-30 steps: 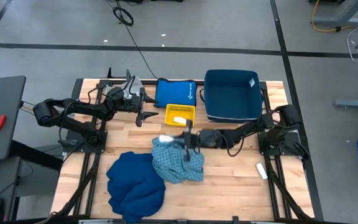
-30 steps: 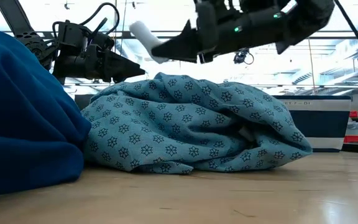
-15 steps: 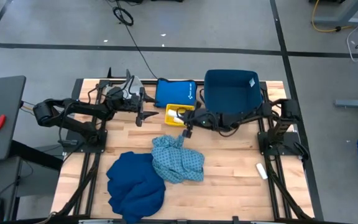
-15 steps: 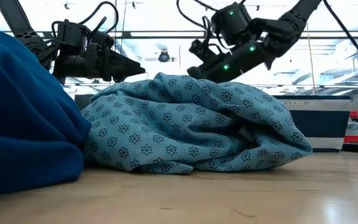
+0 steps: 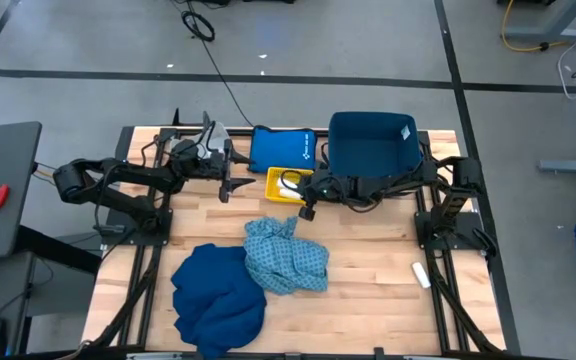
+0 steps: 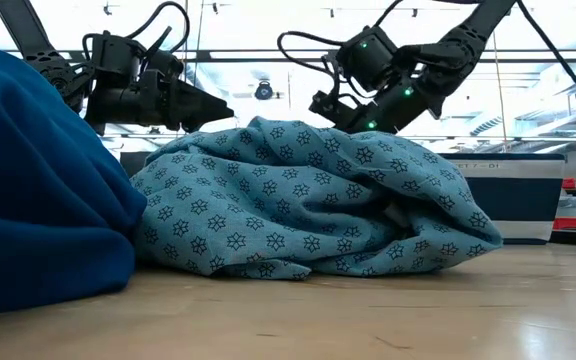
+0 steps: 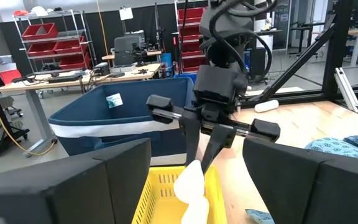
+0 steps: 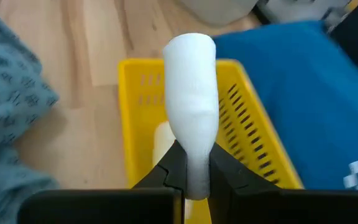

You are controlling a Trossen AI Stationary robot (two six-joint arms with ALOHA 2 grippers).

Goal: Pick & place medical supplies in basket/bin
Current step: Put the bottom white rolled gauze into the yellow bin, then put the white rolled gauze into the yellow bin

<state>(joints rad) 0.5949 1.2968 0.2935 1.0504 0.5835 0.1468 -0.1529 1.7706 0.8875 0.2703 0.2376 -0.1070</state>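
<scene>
Two arms were over the pale wooden table [image 5: 368, 270], and only the right one was carrying anything. Its claw, the right gripper [image 8: 191, 163], was pinched nearly shut on the bottom end of a small white roll [image 8: 191, 124], which stood up from between the dark fingers, with the small yellow slotted plastic basket [image 5: 290, 183] directly beyond it. A second white piece already lay inside that basket.

Doing the drop well, by my reading, called for bringing the roll fully inside the yellow rim before letting go, since the basket looked narrow. Lowering it close to the floor of the basket would stop it bouncing back out. Then a clean parting of the fingers, straight up and away.

As for the pose, the right arm reached low and long across from its side of the table, past the large dark-blue rectangular bin [image 5: 373, 152]. Its wrist was angled down, and from above the claw showed at the basket's near right corner.

Over on the other side, the left gripper [image 5: 226, 187] hung waiting just beside the basket, fingers parted and holding nothing.

Still out on the table were the big plain dark-blue cloth [image 5: 218, 296], the patterned light-blue cloth [image 5: 286, 257] and one more little white roll [image 5: 420, 273] near the right edge.
</scene>
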